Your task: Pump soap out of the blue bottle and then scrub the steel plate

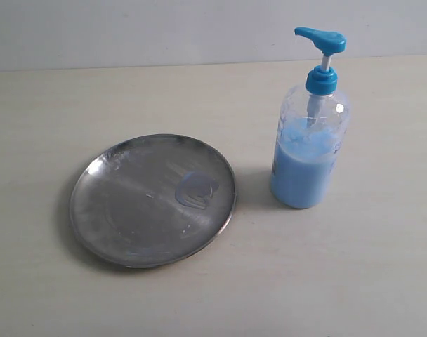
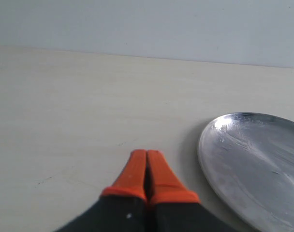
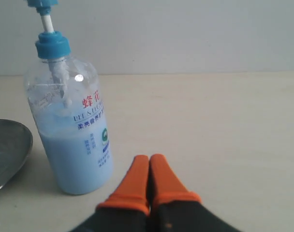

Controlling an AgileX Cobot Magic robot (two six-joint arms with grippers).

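Observation:
The blue bottle (image 1: 310,140) stands upright on the table, right of the steel plate (image 1: 129,210); its pump head (image 1: 320,37) points left. Light blue soap fills its lower half, and a pale blue soap smear (image 1: 196,189) lies on the plate's right part. Neither gripper shows in the exterior view. My left gripper (image 2: 147,153) is shut and empty, well above the table beside the plate's rim (image 2: 205,159). With its orange fingers pressed together and nothing between them, my right gripper (image 3: 149,157) sits close to the bottle (image 3: 72,130), apart from it.
The pale table (image 1: 382,281) runs to a light wall (image 1: 199,28) at the back. The plate's edge (image 3: 11,145) shows left of the bottle in the right wrist view.

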